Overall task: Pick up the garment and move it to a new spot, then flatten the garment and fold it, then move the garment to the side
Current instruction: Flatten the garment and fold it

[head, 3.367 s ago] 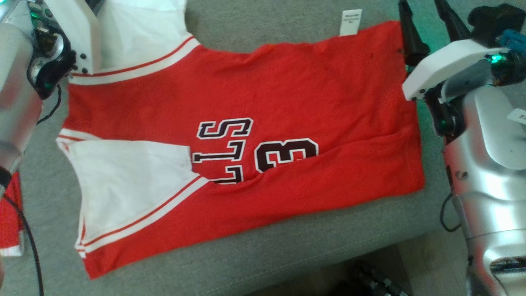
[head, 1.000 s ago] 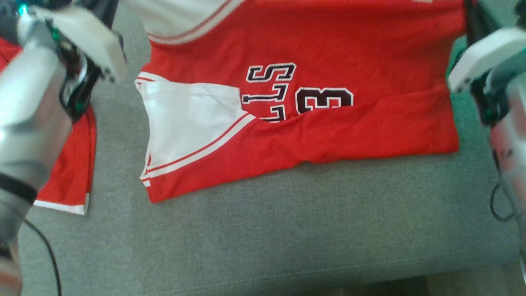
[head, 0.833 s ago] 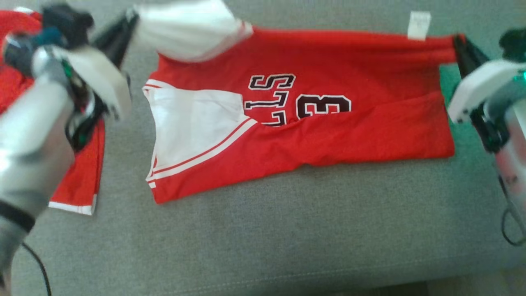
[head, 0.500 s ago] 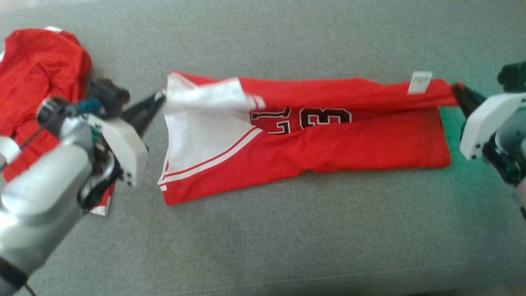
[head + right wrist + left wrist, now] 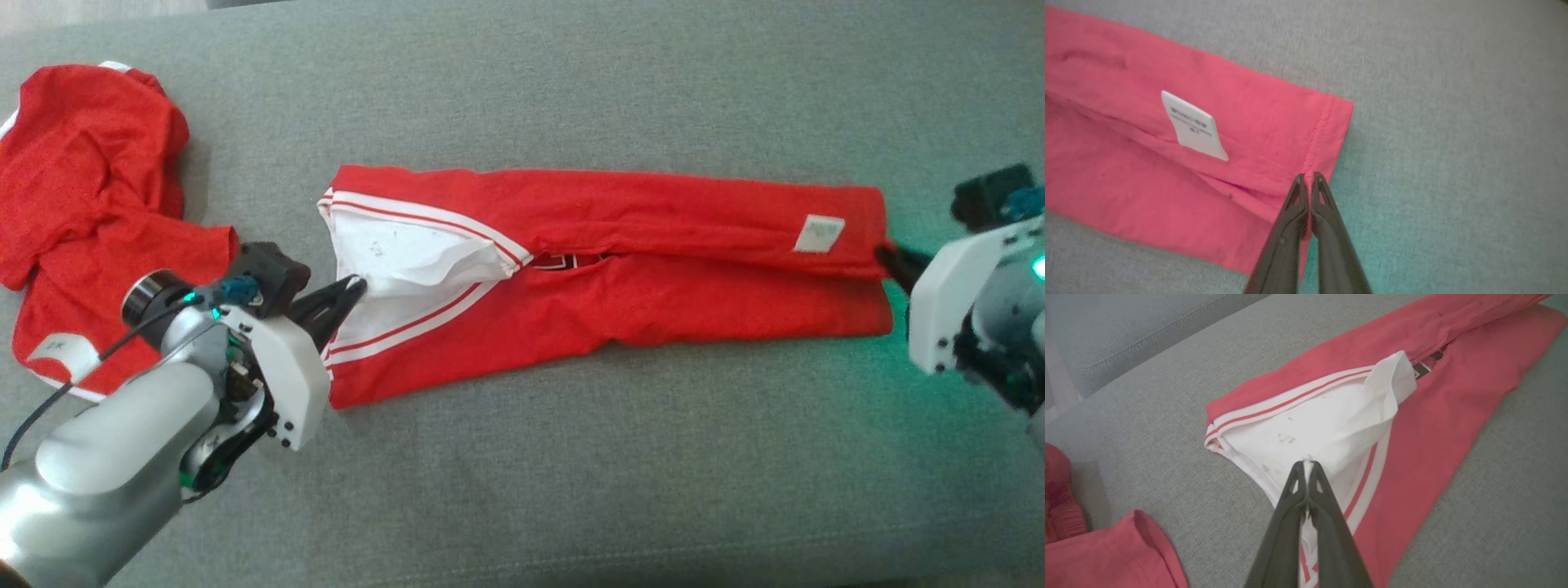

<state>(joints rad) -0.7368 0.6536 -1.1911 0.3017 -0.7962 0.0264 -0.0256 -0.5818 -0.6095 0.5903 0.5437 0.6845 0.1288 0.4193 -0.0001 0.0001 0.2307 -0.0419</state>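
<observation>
Red jersey (image 5: 669, 269) lies folded lengthwise as a long strip across mid grey cushion (image 5: 571, 474), white-trimmed armhole end twd robot's L, hem w/ white label (image 5: 819, 233) twd R. L arm reaches in from lower left, forearm angled up & inward, L gripper (image 5: 353, 286) low at strip's end, jaws clamped on white fabric edge. R arm enters from right edge, R gripper (image 5: 888, 255) pointing inward, jaws pinched on hem corner; 2nd red garment (image 5: 90, 196) crumpled far L, apart from strip.
</observation>
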